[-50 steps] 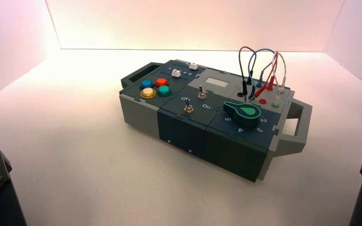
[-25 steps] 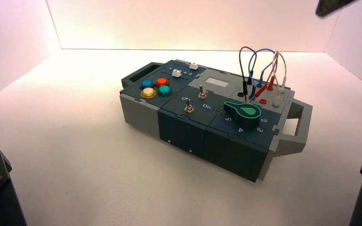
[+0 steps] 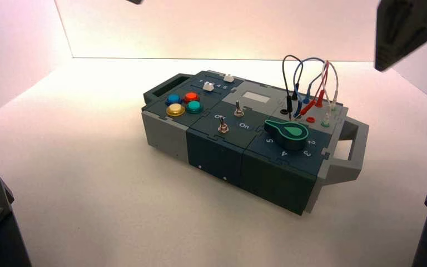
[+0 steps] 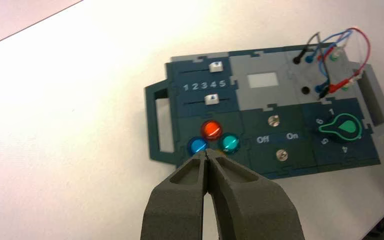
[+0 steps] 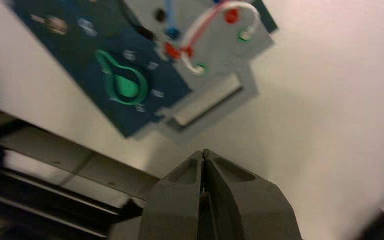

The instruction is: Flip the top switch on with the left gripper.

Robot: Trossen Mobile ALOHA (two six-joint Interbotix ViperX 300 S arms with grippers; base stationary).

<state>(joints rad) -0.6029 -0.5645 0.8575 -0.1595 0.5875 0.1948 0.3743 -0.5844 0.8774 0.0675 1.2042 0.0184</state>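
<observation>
Your left gripper (image 4: 207, 156) hangs high above the box (image 3: 217, 153), fingers pressed together, tips meeting with no gap and holding nothing. In the left wrist view the tips sit over the button cluster: blue button (image 4: 196, 146), red button (image 4: 211, 129) and teal button (image 4: 229, 143); the yellow button (image 3: 174, 109) is hidden under the fingers there. The top switch (image 3: 237, 109) is the farther of two toggles on the middle panel, beside the buttons, well apart from your gripper and untouched; the near switch (image 3: 222, 125) sits just in front of it, with "Off" and "On" lettered between them. I can't tell either lever's position from straight above. Nothing stands between gripper and switch; the closest obstacles are the buttons on one side and the green knob (image 3: 287, 133) on the other. Behind the buttons are two white sliders (image 4: 215, 66) flanking a 1–5 scale. A pale display window (image 3: 255, 97) sits behind the switches. Looped wires (image 3: 308, 78) rise from the grey corner panel behind the knob, clear of the switch. The right gripper (image 5: 203, 155) is also up high, off the knob end of the box near its grey handle (image 3: 349, 147), fingers closed together, empty.
</observation>
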